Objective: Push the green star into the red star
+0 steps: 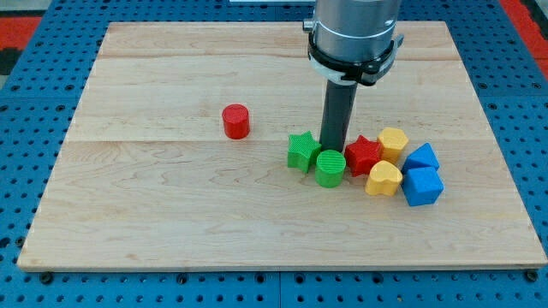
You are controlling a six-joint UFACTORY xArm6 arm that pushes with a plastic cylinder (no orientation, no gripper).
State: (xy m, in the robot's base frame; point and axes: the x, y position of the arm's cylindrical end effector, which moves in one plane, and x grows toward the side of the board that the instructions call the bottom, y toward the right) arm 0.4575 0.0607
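The green star [300, 151] lies right of the board's middle. A green cylinder [330, 168] sits just to its lower right, touching it. The red star [363, 156] lies right of the green cylinder, so the cylinder is between the two stars. My tip [331, 149] stands just above the green cylinder and right next to the green star's right side, its very end hidden behind the cylinder.
A red cylinder [235, 121] stands alone left of the group. A yellow hexagon block [393, 142], a yellow heart-like block [384, 179] and two blue blocks [421, 157] [422, 186] crowd the red star's right side. The wooden board [171, 214] rests on a blue pegboard.
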